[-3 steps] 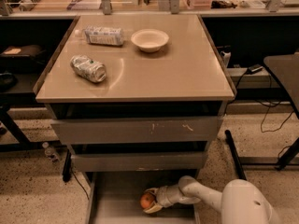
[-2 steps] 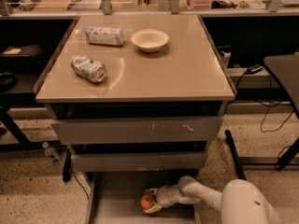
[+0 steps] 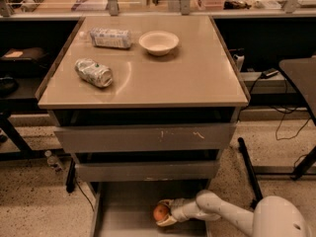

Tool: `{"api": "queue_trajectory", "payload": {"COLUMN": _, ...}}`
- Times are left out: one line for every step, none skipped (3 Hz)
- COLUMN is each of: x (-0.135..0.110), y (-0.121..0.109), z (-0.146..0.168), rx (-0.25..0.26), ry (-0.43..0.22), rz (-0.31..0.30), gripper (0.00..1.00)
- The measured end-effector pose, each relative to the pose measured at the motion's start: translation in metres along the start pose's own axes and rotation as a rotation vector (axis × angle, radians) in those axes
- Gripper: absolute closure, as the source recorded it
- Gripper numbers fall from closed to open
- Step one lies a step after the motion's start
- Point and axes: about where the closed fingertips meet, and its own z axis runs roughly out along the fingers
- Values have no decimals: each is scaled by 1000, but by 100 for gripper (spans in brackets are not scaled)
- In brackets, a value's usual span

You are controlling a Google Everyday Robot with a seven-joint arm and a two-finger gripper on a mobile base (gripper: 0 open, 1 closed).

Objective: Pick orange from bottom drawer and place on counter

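One orange (image 3: 159,214) lies in the open bottom drawer (image 3: 127,215), under the counter (image 3: 197,75), pinched by the gripper (image 3: 163,213); a firm hold and a pull outward before rising should clear the drawers above (image 3: 143,138).

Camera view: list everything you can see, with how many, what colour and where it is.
counter: one, tan, top of the drawer unit
upper drawers: two, grey, stacked under the counter
bottom drawer: one, grey, pulled open at floor level
orange: one, bright orange, in the bottom drawer
bowl: one, white, far middle of the counter
bottle: one, clear, lying at the counter's far left
can: one, silver, lying on the counter's left
arm: one, white, reaching in from lower right
gripper: one, pale, in the bottom drawer, fingers shut on the orange
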Motion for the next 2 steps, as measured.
{"api": "queue_trajectory", "payload": {"x": -22, "y": 5, "z": -69, "rx": 116, "ry": 11, "rz": -39, "gripper": 100}}
{"api": "queue_trajectory", "payload": {"x": -53, "y": 5, "z": -149, "rx": 242, "ry": 44, "rz": -91, "gripper": 100}}
